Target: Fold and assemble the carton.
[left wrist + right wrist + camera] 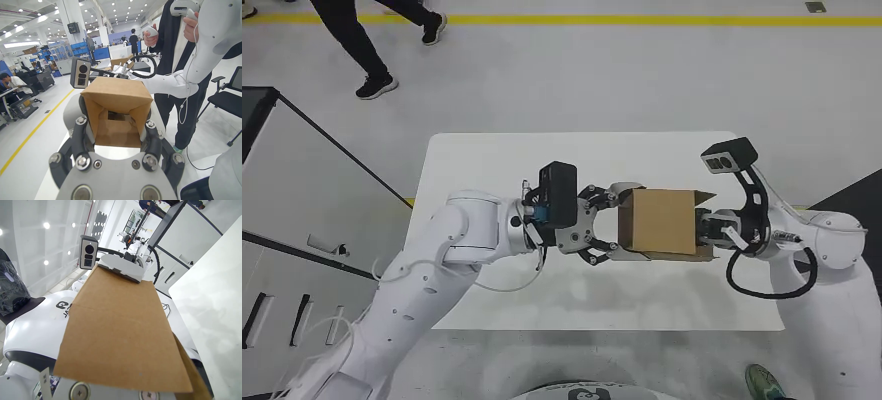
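Your left end effector [617, 226], spread wide, grips the carton [662, 222] by its sides; your right end effector [710, 232] touches its other end.

Carton [662, 222] between left hand [618, 222] and right hand [710, 232], over table [492, 160].

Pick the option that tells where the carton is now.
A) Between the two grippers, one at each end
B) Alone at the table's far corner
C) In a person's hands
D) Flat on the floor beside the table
A: the carton sits over the table between the left gripper, which straddles one end, and the right gripper at the other end.
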Controlling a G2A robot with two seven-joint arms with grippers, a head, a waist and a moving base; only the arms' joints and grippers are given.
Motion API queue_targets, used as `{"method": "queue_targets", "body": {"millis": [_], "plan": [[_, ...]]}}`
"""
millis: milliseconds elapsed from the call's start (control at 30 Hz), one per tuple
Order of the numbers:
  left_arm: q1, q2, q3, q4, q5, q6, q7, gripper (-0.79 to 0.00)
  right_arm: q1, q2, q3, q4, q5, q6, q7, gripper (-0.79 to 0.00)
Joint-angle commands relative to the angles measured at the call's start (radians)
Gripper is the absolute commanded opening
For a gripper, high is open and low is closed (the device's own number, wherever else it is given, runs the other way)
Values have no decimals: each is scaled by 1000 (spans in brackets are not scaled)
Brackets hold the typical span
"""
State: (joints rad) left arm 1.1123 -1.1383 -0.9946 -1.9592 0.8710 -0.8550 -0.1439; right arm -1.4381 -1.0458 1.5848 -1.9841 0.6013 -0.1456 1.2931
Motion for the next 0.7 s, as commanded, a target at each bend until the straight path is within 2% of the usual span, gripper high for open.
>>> {"method": "queue_targets", "body": {"millis": [0,267,667], "plan": [[8,1,-10,3,-11,-1,13,-785,-4,2,15,3,2,-5,4,-785],[21,4,-31,10,-22,-20,26,-785,-17,12,54,2,-22,0,4,-785],[12,2,-28,21,-40,-27,28,-785,39,11,-47,12,-62,-6,-45,-785]]}}
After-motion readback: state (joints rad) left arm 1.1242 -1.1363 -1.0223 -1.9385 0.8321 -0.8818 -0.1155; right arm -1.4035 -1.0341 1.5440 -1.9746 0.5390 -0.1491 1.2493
